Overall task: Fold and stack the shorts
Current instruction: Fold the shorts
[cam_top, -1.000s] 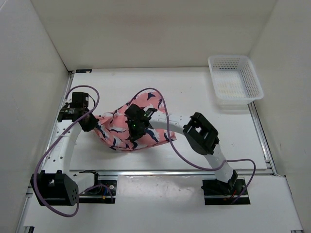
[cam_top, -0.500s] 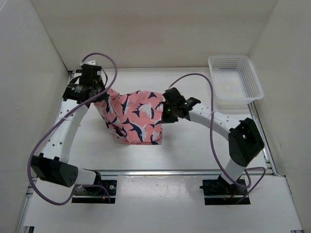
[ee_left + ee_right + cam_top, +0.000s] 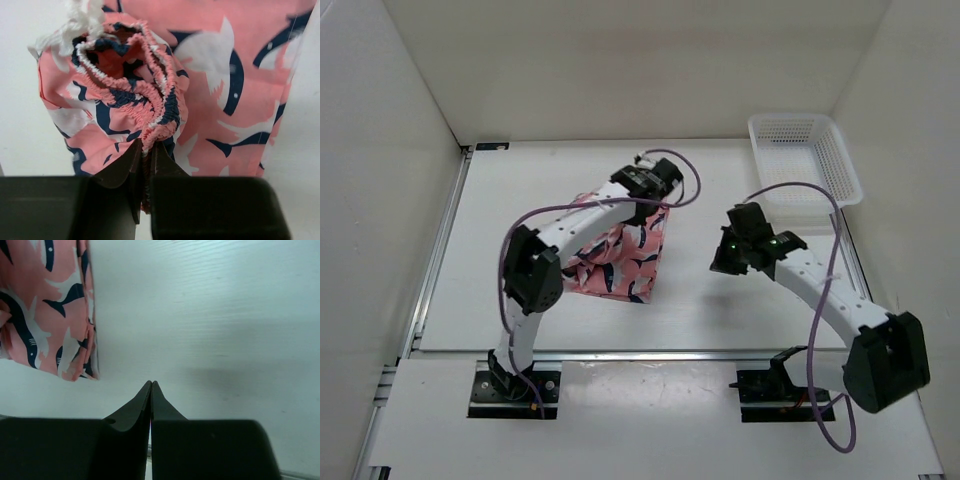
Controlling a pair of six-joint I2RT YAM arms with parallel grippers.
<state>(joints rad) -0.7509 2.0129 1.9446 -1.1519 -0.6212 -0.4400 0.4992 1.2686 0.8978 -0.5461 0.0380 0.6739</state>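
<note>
At left gripper [image 3: 146,152], shorts [image 3: 215,100] pinched, right gripper [image 3: 151,387] away

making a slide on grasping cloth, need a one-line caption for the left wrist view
Left hand pinching the bunched elastic waistband of the pink fish-print shorts.

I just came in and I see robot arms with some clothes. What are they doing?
The left tool is pinching the stretchy waistband of the pink fish-print shorts, which are bunched up in the middle of the table. The right tool is shut on nothing, over bare table just right of the shorts. A white basket sits in the far right corner. The shorts are not neatly folded yet.
</note>
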